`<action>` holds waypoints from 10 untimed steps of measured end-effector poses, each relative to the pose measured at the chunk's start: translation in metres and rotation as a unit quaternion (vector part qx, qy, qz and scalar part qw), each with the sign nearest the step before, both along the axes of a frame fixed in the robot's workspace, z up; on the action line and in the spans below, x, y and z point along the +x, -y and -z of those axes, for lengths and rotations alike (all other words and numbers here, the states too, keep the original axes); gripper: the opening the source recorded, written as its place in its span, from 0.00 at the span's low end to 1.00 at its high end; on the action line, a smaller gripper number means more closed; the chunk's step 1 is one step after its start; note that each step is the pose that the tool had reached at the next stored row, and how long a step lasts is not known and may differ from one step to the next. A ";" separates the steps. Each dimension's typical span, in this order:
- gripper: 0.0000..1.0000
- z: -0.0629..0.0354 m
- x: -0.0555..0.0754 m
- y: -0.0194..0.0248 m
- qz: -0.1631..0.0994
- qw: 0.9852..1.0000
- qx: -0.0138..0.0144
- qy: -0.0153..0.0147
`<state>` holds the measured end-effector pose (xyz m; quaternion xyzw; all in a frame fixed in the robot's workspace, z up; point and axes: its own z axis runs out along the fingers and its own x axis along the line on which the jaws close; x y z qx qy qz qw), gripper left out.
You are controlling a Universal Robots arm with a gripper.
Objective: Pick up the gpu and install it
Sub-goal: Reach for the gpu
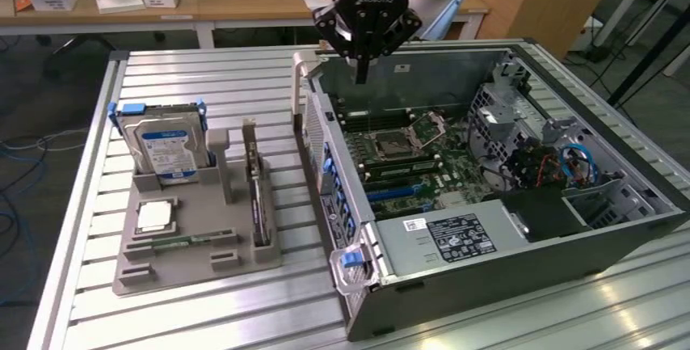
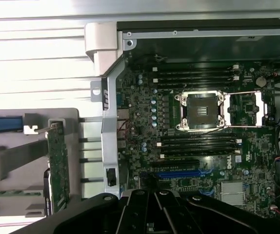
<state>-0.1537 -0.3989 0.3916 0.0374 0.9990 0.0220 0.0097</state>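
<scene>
Arm: the one gripper (image 1: 363,69) hangs over the open computer case (image 1: 603,241), pointing straight down.
Claw: clenched, grasping nothing.
Gpu (image 1: 255,182): one, standing on edge in the grey holder (image 1: 178,273), outside the case and well apart from the gripper.
Hard drive (image 1: 161,146): one, upright in the same holder.

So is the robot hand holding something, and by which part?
Nothing is held. The hand is shut and empty above the computer case; the gpu stands untouched in the gray rack.
</scene>
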 end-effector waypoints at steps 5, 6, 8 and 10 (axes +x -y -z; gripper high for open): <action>0.11 0.0003 -0.004 0.0000 0.000 1.000 0.000 0.000; 0.11 0.0003 -0.005 0.0000 0.000 1.000 0.000 0.000; 0.11 0.0004 -0.007 0.0000 0.000 1.000 0.000 0.000; 0.11 0.0005 -0.010 0.0000 0.000 1.000 0.000 0.000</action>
